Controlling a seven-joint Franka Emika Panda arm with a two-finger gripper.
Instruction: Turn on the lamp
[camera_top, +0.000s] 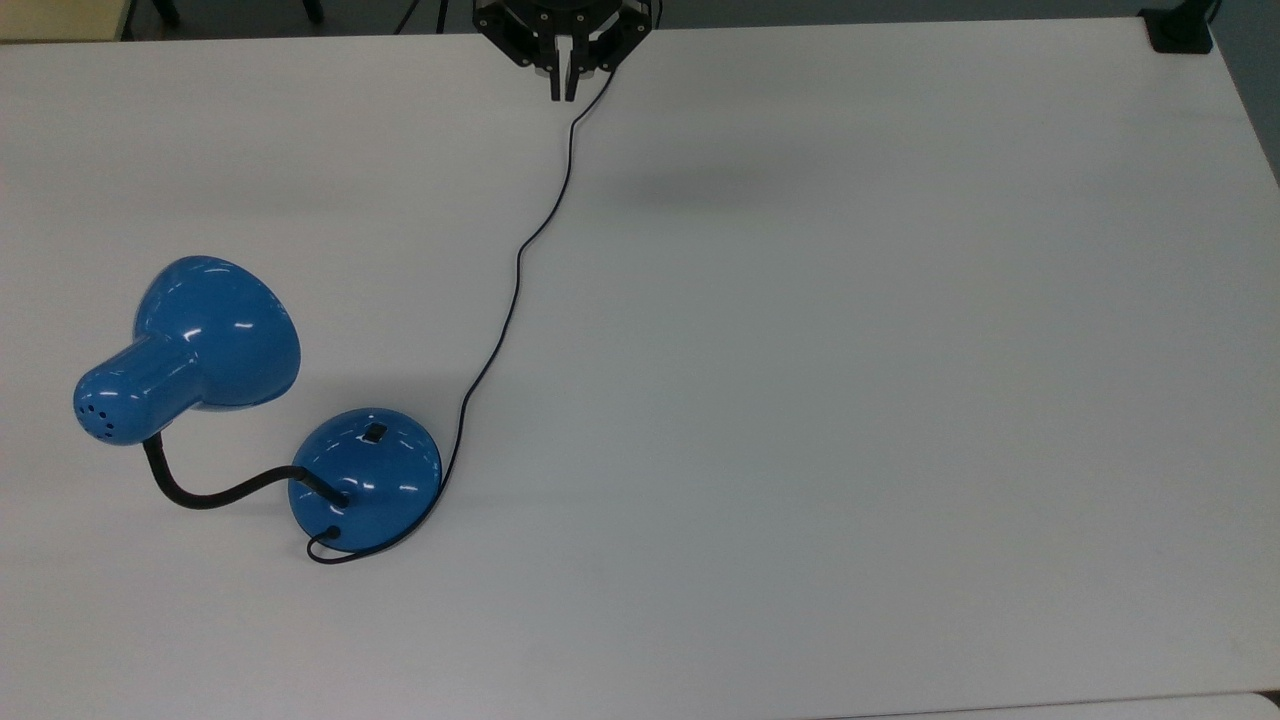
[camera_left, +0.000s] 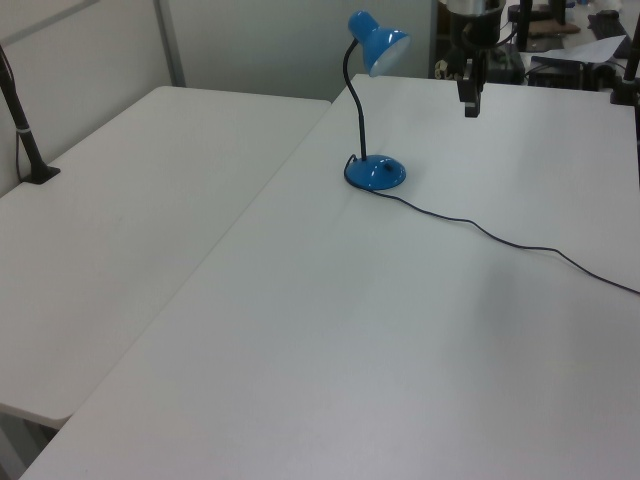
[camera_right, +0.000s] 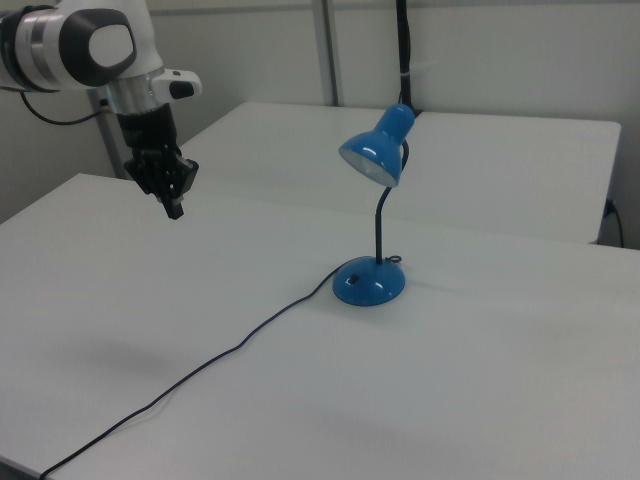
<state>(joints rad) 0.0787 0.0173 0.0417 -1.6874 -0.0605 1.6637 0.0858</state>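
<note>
The lamp stands on the white table at the top view's left. Its glossy blue shade (camera_top: 200, 345) hangs over a round blue base (camera_top: 365, 478) on a black gooseneck (camera_top: 215, 492). A small black switch (camera_top: 375, 432) sits on the base. The shade (camera_right: 375, 147) looks unlit. A thin black cord (camera_top: 515, 280) runs from the base to the table's far edge. My gripper (camera_top: 563, 90) hangs high above the table at the top view's upper middle, far from the lamp, fingers shut on nothing. It also shows as the gripper (camera_left: 471, 105) and the gripper (camera_right: 176, 208).
A second white table (camera_left: 120, 230) adjoins on the left view's left, with a black clamp post (camera_left: 28, 150). Another black clamp (camera_top: 1180, 30) sits at the top view's upper right corner. Cluttered equipment (camera_left: 560, 50) stands beyond the table's far edge.
</note>
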